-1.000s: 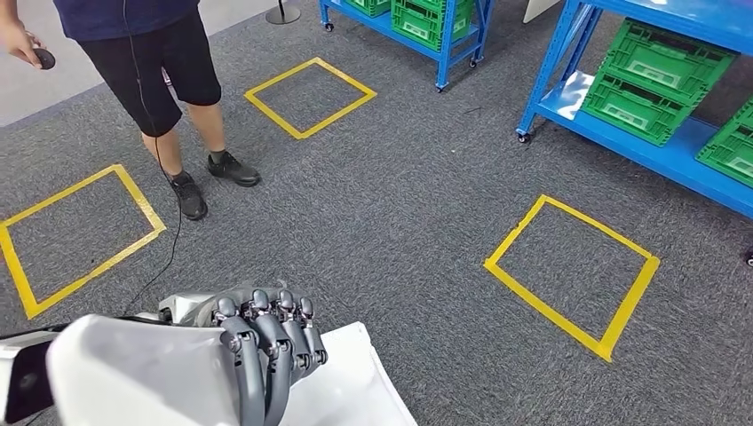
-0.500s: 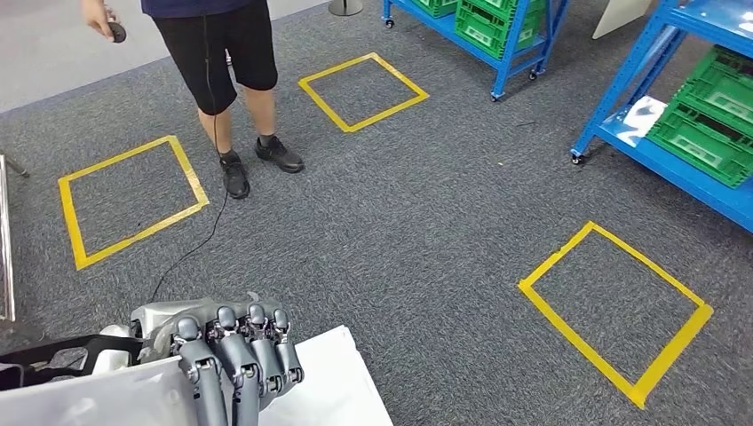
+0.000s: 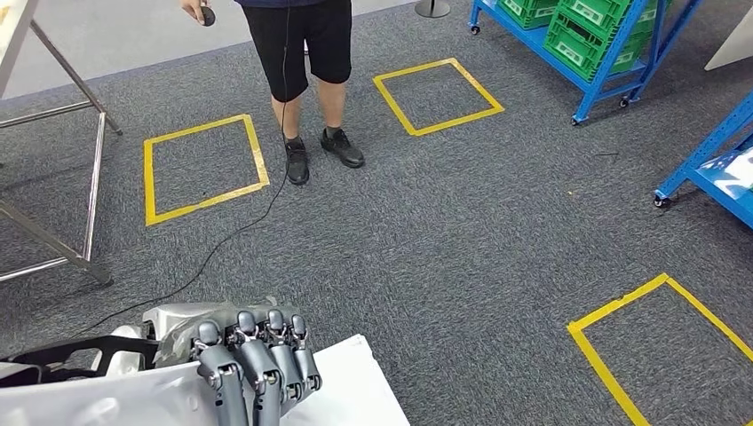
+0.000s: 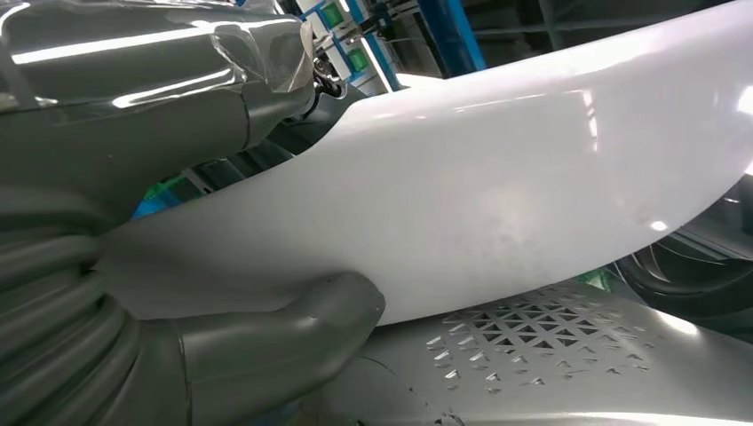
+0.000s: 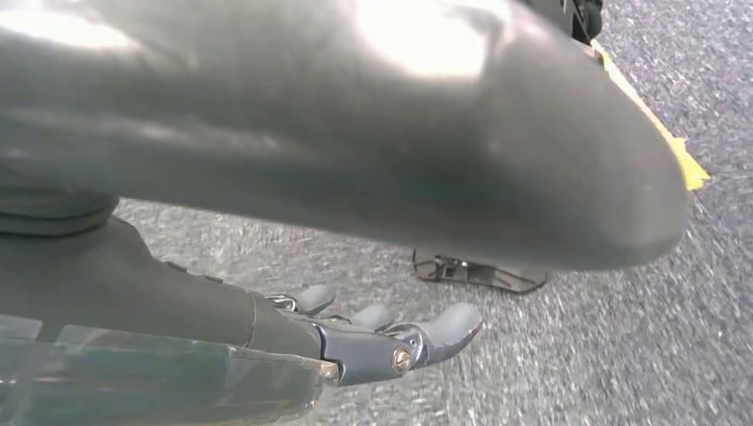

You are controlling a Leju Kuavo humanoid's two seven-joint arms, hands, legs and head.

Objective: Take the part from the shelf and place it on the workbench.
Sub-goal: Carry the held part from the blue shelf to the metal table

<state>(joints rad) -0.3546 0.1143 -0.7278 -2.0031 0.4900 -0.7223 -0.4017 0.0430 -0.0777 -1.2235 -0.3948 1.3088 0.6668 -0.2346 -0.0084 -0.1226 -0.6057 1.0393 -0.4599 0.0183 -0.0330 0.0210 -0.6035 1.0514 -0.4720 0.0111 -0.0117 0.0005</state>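
Observation:
The part is a large white curved panel [image 3: 346,390] at the bottom left of the head view. My left hand [image 3: 240,351] grips its upper edge, with the dark fingers curled over the front. In the left wrist view the glossy white panel [image 4: 497,195] runs across the picture, and the thick grey thumb [image 4: 266,346] presses against its underside. My right hand [image 5: 355,337] hangs over the grey carpet with its fingers stretched out and nothing in it.
A person [image 3: 306,53] stands ahead on the carpet, holding a small dark controller with a cable trailing across the floor. Yellow taped squares [image 3: 200,164] mark the floor. A metal-legged table [image 3: 71,133] stands at far left. Blue shelves with green crates [image 3: 590,27] stand at the back right.
The camera has turned left: shelves, person and taped squares slid rightwards, and the metal-legged table came into view. My left hand still holds the white panel.

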